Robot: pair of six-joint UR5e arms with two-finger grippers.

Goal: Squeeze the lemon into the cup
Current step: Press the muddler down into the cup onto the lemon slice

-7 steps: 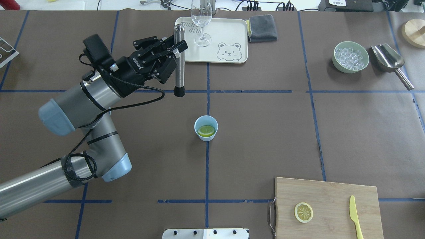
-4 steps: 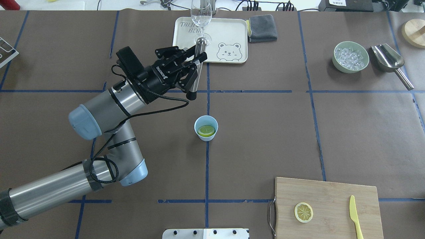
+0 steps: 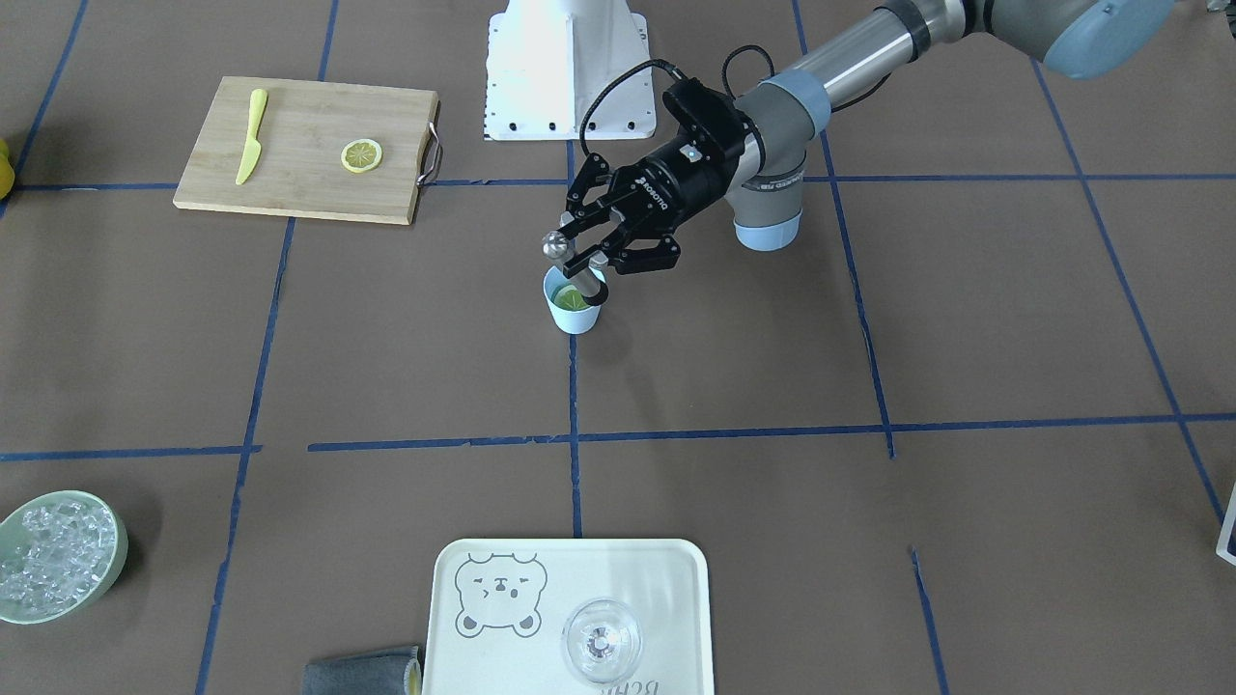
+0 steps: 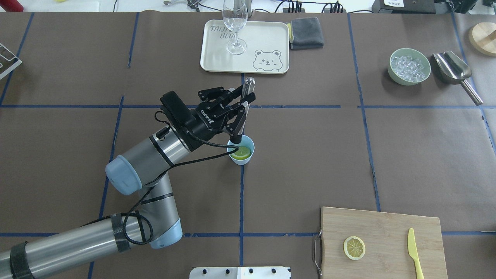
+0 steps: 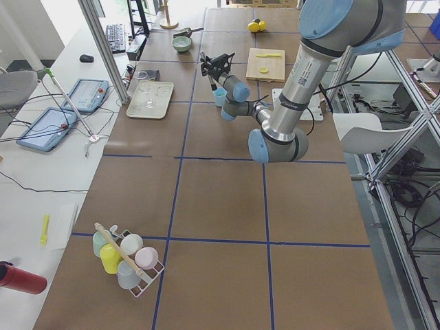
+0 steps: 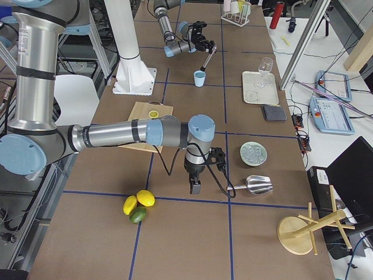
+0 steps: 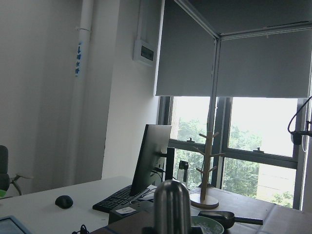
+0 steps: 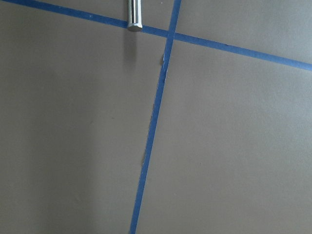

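The pale blue cup point(image 4: 241, 161) stands mid-table with a lemon slice point(image 4: 241, 153) lying inside it; both also show in the front view, cup point(image 3: 576, 319) and slice point(image 3: 571, 301). My left gripper point(image 4: 242, 103) is shut on a steel muddler point(image 4: 248, 86), held tilted. The muddler's black tip sits at the cup's mouth, over the slice. The muddler's top shows in the left wrist view point(image 7: 171, 207). A second lemon slice point(image 4: 354, 248) lies on the cutting board point(image 4: 387, 224). My right gripper point(image 6: 194, 185) shows only in the right side view; it is open.
A yellow plastic knife point(image 4: 414, 252) lies on the board. A bear tray point(image 4: 217, 58) with a clear glass point(image 4: 235, 23) stands at the back, a grey cloth point(image 4: 307, 33) beside it. A green bowl of ice point(image 4: 427, 75) and a metal scoop point(image 4: 455, 69) are at the back right.
My left arm has carried the muddler from beside the tray toward me and to the right, lowering it. Its black tip is now at the cup's mouth.
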